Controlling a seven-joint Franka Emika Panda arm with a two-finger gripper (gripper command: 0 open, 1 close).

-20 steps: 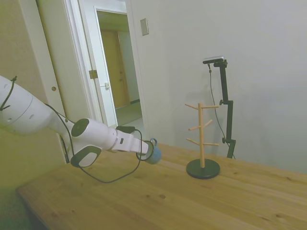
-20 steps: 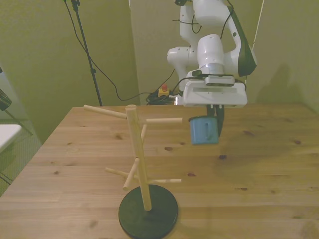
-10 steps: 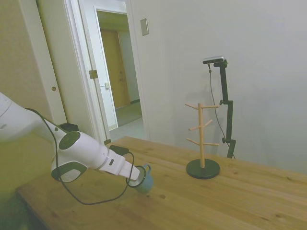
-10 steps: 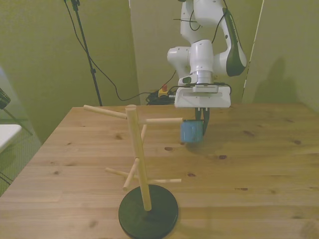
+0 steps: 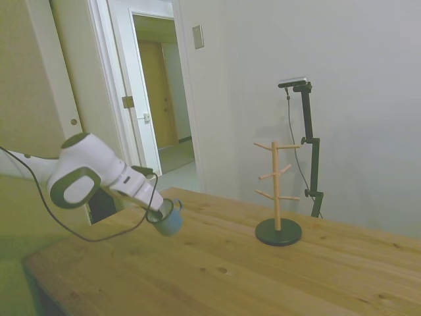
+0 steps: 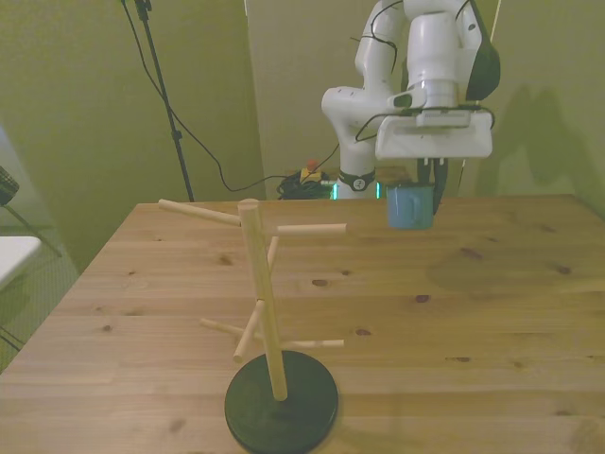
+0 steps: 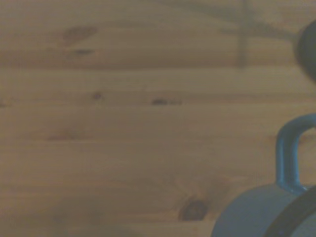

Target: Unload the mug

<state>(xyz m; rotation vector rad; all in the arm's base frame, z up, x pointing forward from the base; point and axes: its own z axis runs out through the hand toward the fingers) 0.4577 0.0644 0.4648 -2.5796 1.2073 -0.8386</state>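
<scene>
- White two-finger gripper (image 6: 422,185) clamps the small light-blue enamel mug (image 6: 409,206), held clear above the wooden table (image 6: 492,312).
- Since a moment ago, arm moved it back toward the far edge, well apart from the wooden peg stand (image 6: 269,331).
- Mug is off the stand; set-down remains.

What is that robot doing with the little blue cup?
The white robot arm's gripper is holding the small blue mug up in the air above the wooden table. The mug is already off the wooden peg stand, which stands bare at the other end of the table. The mug has not been set down yet.
</scene>
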